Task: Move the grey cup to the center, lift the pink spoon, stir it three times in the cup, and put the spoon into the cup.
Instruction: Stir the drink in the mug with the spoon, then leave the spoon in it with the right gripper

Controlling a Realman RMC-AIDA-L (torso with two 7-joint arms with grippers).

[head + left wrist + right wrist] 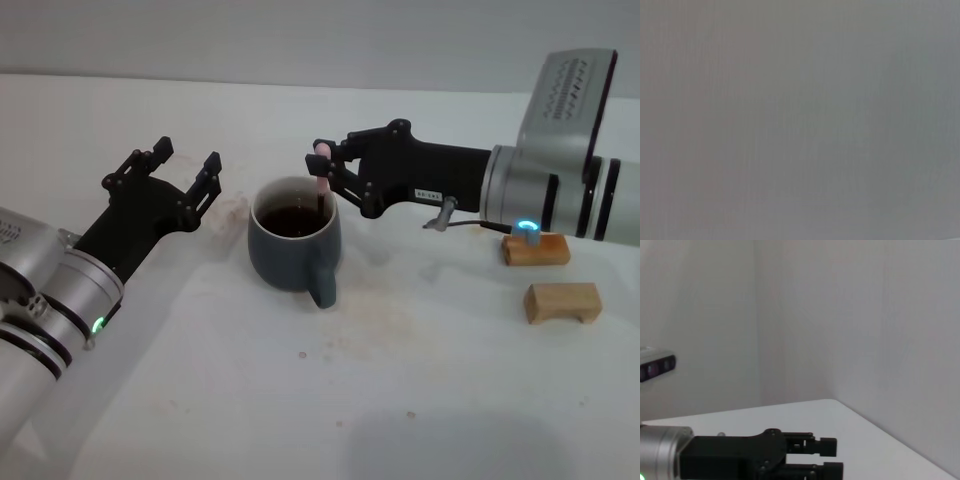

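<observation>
The grey cup point(293, 247) stands on the white table near the middle, handle toward me, with dark liquid inside. My right gripper point(322, 170) is over the cup's far right rim, shut on the pink spoon point(320, 178), which hangs upright with its lower end inside the cup. My left gripper point(184, 171) is open and empty, just left of the cup and apart from it. The left gripper also shows in the right wrist view point(827, 457). The left wrist view shows only plain grey.
Two small wooden blocks lie at the right, one point(536, 249) under my right forearm and one point(564, 302) nearer me. The white table point(300, 400) spreads in front of the cup. A pale wall point(865, 315) stands behind.
</observation>
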